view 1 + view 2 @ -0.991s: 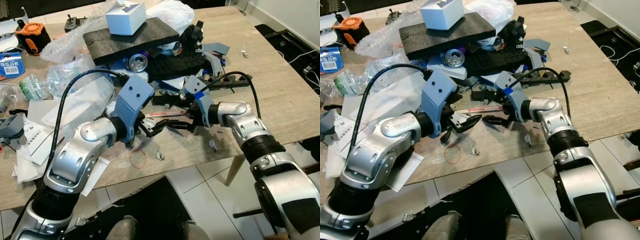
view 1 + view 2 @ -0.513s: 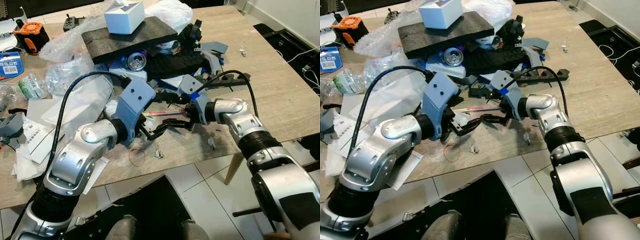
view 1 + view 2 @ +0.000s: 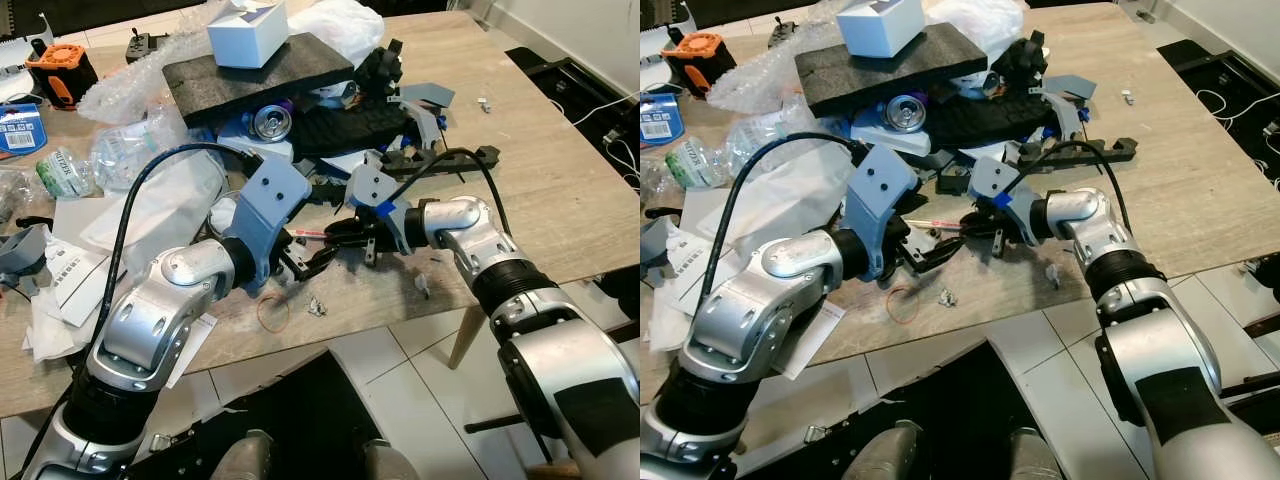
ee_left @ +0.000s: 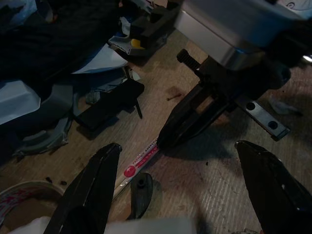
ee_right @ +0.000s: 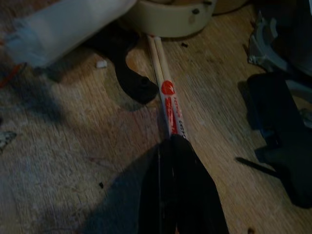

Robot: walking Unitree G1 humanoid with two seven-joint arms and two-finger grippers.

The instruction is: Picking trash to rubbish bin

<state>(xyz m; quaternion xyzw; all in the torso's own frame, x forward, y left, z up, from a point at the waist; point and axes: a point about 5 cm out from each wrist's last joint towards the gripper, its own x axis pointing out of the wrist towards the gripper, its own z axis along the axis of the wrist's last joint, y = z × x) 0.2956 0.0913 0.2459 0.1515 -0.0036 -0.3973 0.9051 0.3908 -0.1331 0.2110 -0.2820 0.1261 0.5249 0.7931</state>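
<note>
Chopsticks in a red-printed paper sleeve lie flat on the tabletop at the centre of the left eye view, long axis running left to right between the two arms. Right end effector is pinched shut on their right end; left end effector hangs wide open and empty over the other end, just beside it.
</note>
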